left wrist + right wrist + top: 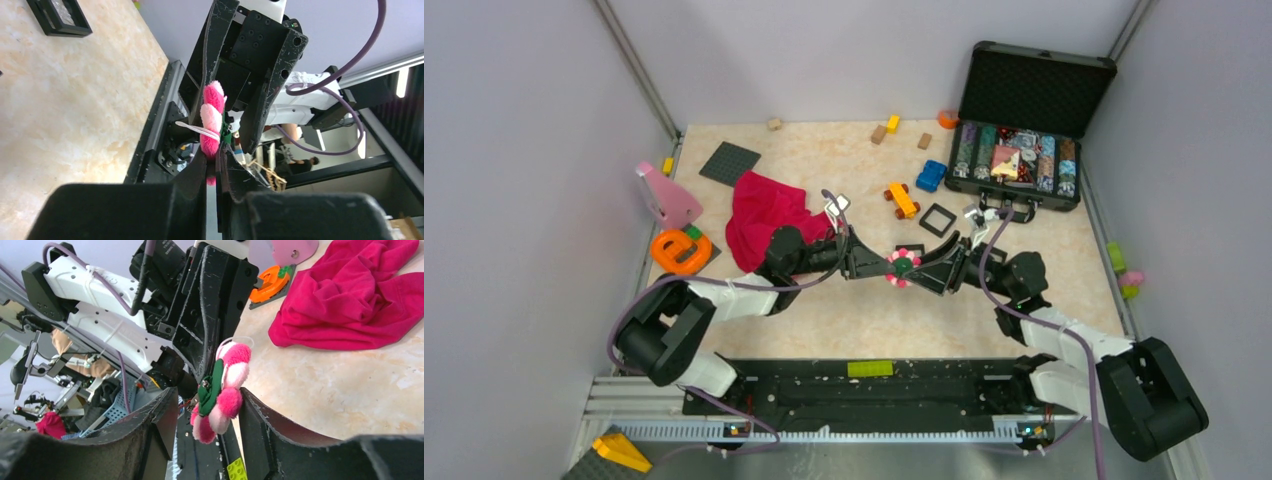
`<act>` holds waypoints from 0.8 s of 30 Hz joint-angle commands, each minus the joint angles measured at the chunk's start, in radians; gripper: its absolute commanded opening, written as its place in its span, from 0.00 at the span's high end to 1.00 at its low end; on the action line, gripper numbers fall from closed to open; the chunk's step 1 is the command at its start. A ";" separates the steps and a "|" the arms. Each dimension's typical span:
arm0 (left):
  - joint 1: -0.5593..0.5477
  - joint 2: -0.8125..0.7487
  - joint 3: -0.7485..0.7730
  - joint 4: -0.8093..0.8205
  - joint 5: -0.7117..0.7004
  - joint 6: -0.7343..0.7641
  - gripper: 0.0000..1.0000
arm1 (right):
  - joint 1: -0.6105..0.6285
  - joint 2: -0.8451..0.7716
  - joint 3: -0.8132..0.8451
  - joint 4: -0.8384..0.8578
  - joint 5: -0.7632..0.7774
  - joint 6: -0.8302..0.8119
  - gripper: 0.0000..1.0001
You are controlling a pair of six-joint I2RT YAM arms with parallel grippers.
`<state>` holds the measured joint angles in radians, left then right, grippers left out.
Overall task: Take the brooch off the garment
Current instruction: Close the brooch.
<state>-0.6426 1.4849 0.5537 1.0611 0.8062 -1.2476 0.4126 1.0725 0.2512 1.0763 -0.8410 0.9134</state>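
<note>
Mid-bench (824, 325): brooch (903, 266), pink-and-white petals, dark centre, set between both hands. Pinched at its edge by left hand (888, 264), fingers nearly together. Flanked by right hand (920, 269), fingers apart, not gripping. Beyond, to the left: crumpled red garment (769, 218), well apart from brooch. Far right: open black case (1024, 150).

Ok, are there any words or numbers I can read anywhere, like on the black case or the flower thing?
None can be read.
The brooch carries no writing.
The things inside the black case are too small and blurred to make out any print.
</note>
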 commanded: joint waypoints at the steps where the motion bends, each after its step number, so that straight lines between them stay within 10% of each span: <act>1: -0.005 -0.077 0.009 -0.101 -0.037 0.116 0.93 | 0.013 -0.045 0.023 -0.006 0.003 0.005 0.48; 6: -0.002 -0.066 0.008 -0.085 -0.034 0.095 1.00 | -0.003 -0.072 -0.033 0.078 -0.021 0.070 0.36; 17: 0.000 -0.059 0.002 -0.026 -0.036 0.047 1.00 | -0.003 -0.068 -0.044 0.095 -0.046 0.066 0.72; 24: 0.000 -0.075 0.004 -0.053 -0.028 0.071 0.68 | -0.003 -0.054 -0.034 0.052 -0.044 0.078 0.84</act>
<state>-0.6479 1.4311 0.5533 1.0004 0.8043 -1.2007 0.4053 1.0153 0.2028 1.0920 -0.8497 0.9871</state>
